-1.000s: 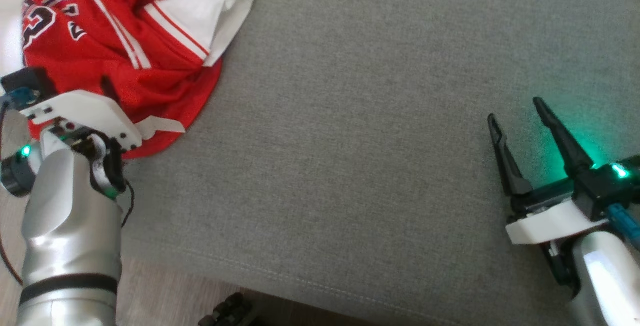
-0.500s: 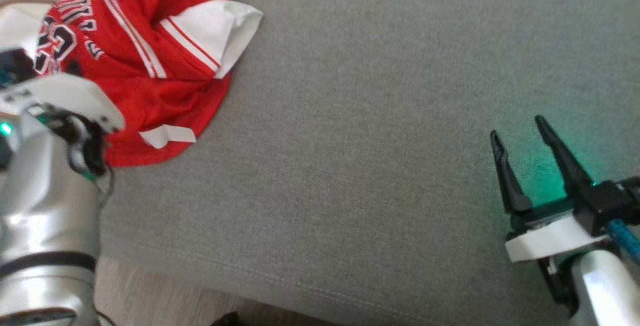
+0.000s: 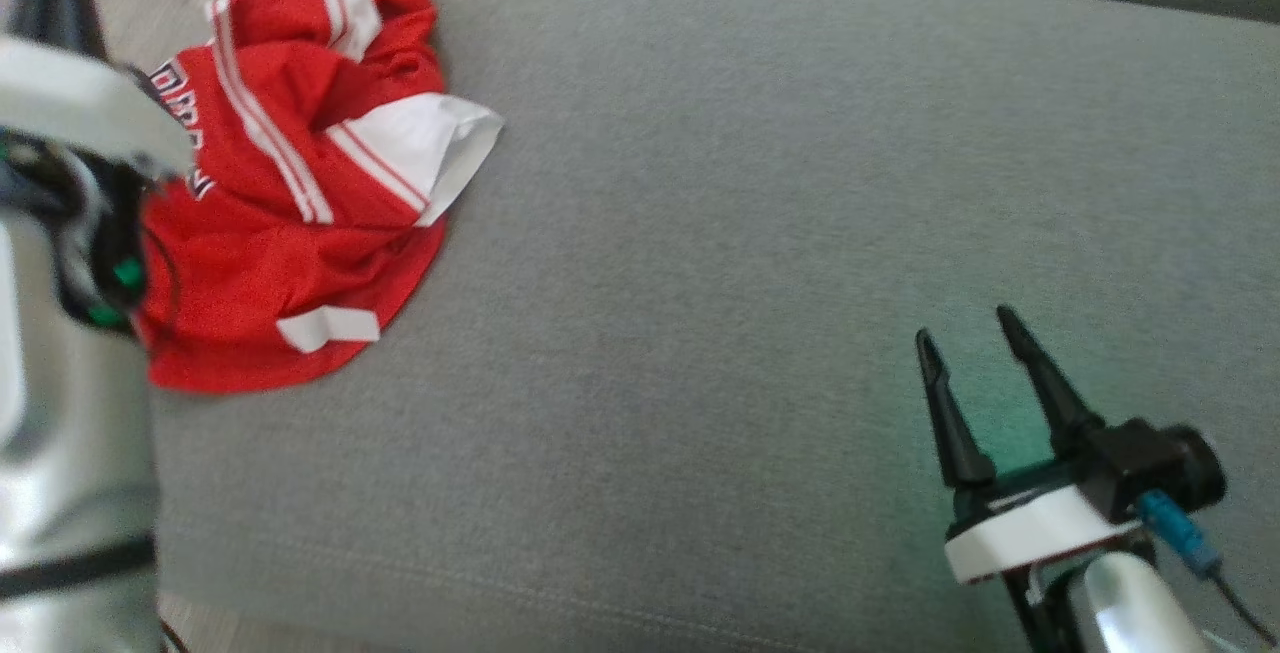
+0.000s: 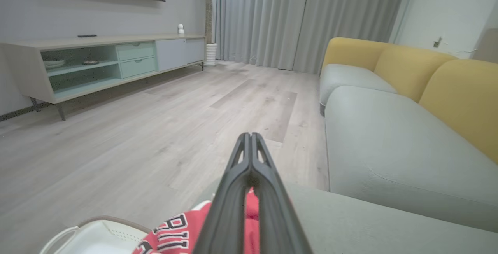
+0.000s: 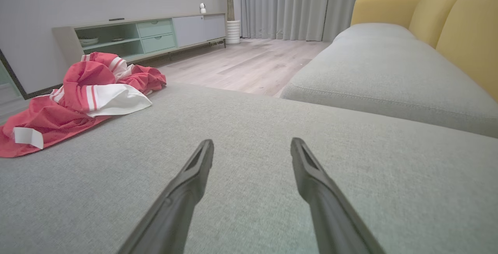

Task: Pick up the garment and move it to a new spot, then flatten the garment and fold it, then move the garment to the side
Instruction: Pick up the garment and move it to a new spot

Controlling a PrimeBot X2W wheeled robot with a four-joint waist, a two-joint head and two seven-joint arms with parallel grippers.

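Pincers empty: left pincer point(image 4: 249, 139) pressed shut above the red garment point(image 3: 290, 233), right pincer point(image 3: 962, 325) spread open. Garment lies crumpled at the far left corner of the grey cushion point(image 3: 750, 233); lifting, flattening, folding all seem undone.

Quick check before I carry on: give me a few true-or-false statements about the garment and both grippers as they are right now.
1. The right gripper is open. True.
2. The garment lies flat and folded. False: it is a crumpled heap on the grey cushion.
3. The left gripper has its fingers closed together. True.
4. The right gripper touches the garment. False: it is over bare cushion, well apart from it.
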